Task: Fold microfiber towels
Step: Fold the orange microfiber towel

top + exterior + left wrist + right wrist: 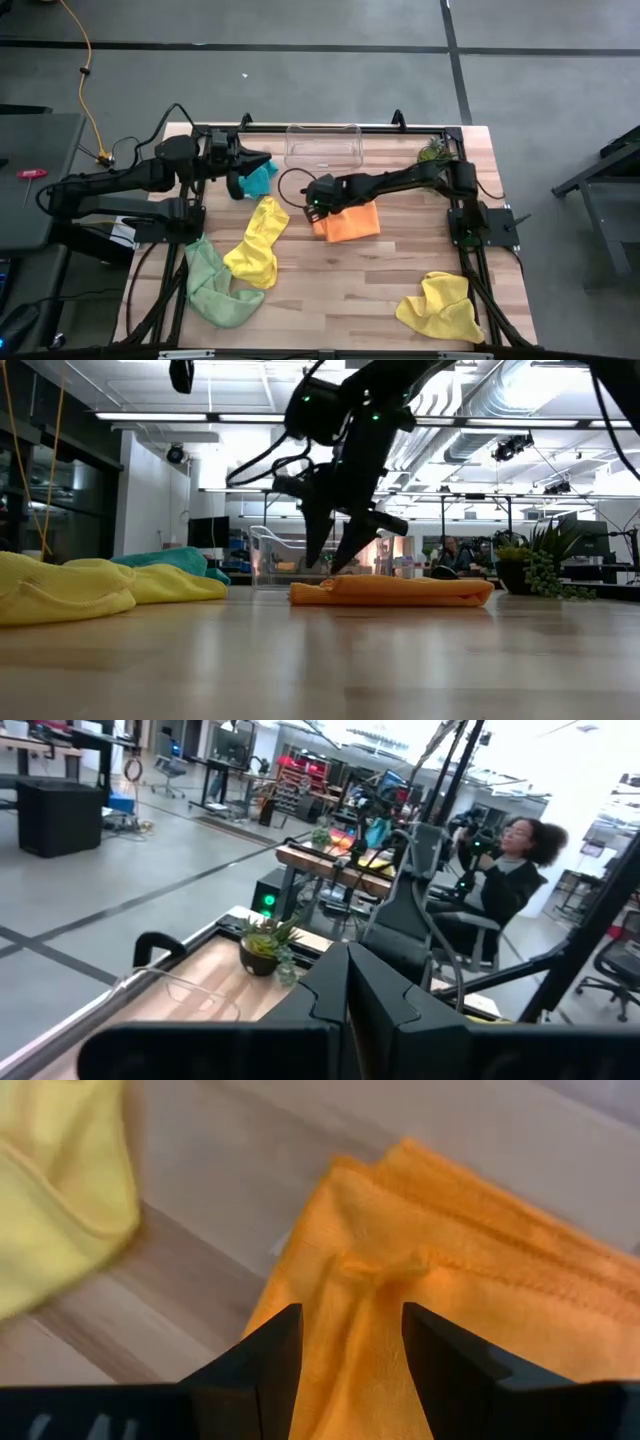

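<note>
The right gripper [345, 1350] has its jaws apart and grasping nothing, just above the left end of the orange towel [470, 1310], which lies folded on the middle of the worktop [340, 285]. The cloth looks light, soft and limp, so I judge it is best pinched at a corner or hemmed edge. The left gripper [262, 160], jaws clenched, waits above the teal towel [257, 180].
</note>
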Available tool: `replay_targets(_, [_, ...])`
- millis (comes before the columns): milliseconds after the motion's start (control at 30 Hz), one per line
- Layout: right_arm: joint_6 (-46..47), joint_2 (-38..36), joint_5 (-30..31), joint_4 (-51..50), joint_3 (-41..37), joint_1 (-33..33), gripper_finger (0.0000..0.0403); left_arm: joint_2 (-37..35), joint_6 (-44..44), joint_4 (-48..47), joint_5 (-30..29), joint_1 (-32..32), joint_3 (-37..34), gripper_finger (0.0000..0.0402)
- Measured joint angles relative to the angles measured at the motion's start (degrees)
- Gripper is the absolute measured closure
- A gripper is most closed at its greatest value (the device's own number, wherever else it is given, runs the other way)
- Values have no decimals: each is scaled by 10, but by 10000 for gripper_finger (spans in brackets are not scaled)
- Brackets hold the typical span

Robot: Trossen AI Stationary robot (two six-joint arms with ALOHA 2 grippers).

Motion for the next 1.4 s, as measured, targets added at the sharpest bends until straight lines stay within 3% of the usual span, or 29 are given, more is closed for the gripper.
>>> replay_targets(500, [2,66,25,-19,50,9,240,0,-5,-3,5,0,0,401])
replay_targets(800, [15,68,56,-40,50,16,243,0,-6,-3,5,0,0,401])
replay_targets(1200, [15,68,70,-44,50,16,331,0,-5,-5,3,0,0,401])
replay_targets(1400, [15,60,70,-50,49,15,356,0,-5,-5,3,0,0,401])
